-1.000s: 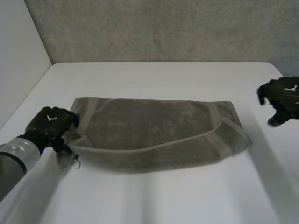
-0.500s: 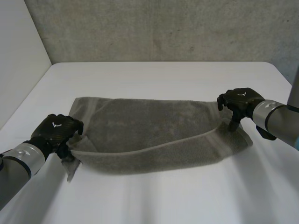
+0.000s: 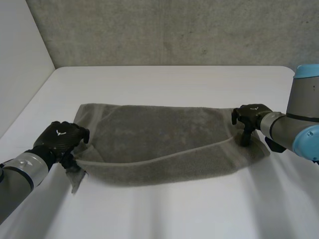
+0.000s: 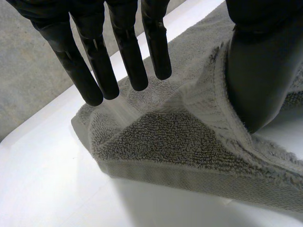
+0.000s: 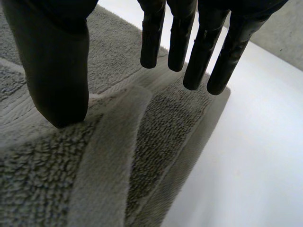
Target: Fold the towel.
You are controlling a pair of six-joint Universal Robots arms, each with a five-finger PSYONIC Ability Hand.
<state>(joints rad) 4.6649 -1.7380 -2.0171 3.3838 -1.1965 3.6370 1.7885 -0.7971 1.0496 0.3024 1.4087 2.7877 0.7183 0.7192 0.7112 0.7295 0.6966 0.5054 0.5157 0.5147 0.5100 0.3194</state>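
Note:
A grey towel (image 3: 159, 144) lies across the middle of the white table (image 3: 174, 84), its near part doubled over so that a banded edge runs along the top layer. My left hand (image 3: 61, 139) is at the towel's left end. In the left wrist view its fingers (image 4: 128, 52) stand straight above the towel (image 4: 180, 137) and its thumb (image 4: 260, 71) rests on the folded banded edge. My right hand (image 3: 249, 116) is on the towel's right end. There its fingers (image 5: 199, 42) point straight down over the towel (image 5: 47, 179), thumb (image 5: 57, 61) just above the band. Both hands are open.
A grey wall (image 3: 164, 30) stands behind the table's far edge. A small flap of towel (image 3: 75, 180) sticks out on the table below my left hand. Bare table surface lies in front of the towel and beyond it.
My right arm has swung in from the right and set its hand on the towel's right end. My left hand has shifted slightly nearer, and the towel's left edge has settled lower.

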